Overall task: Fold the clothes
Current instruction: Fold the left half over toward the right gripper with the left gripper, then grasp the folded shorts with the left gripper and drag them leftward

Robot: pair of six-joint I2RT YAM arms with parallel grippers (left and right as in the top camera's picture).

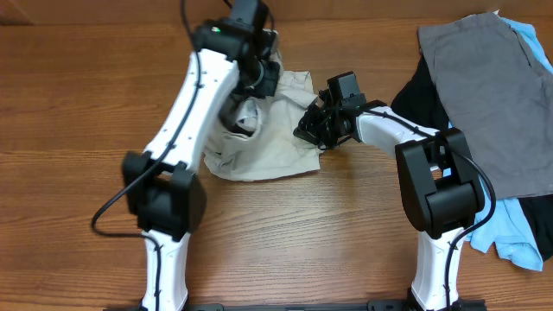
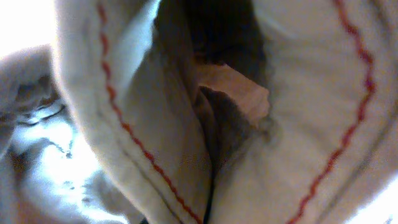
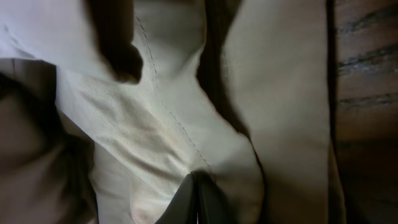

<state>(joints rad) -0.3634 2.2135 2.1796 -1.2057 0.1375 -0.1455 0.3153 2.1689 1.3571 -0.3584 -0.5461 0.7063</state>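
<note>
Beige shorts [image 1: 268, 151], red zigzag stitching [image 2: 132, 138]

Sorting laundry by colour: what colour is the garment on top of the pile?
The top garment is grey, clearest in the overhead view.

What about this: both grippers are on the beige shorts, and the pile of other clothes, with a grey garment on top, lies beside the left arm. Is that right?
Not quite. The overhead view shows the pile of other clothes, with the grey garment on top, beside the right arm, not the left. The rest holds: the left gripper and right gripper are both on the beige shorts.
</note>
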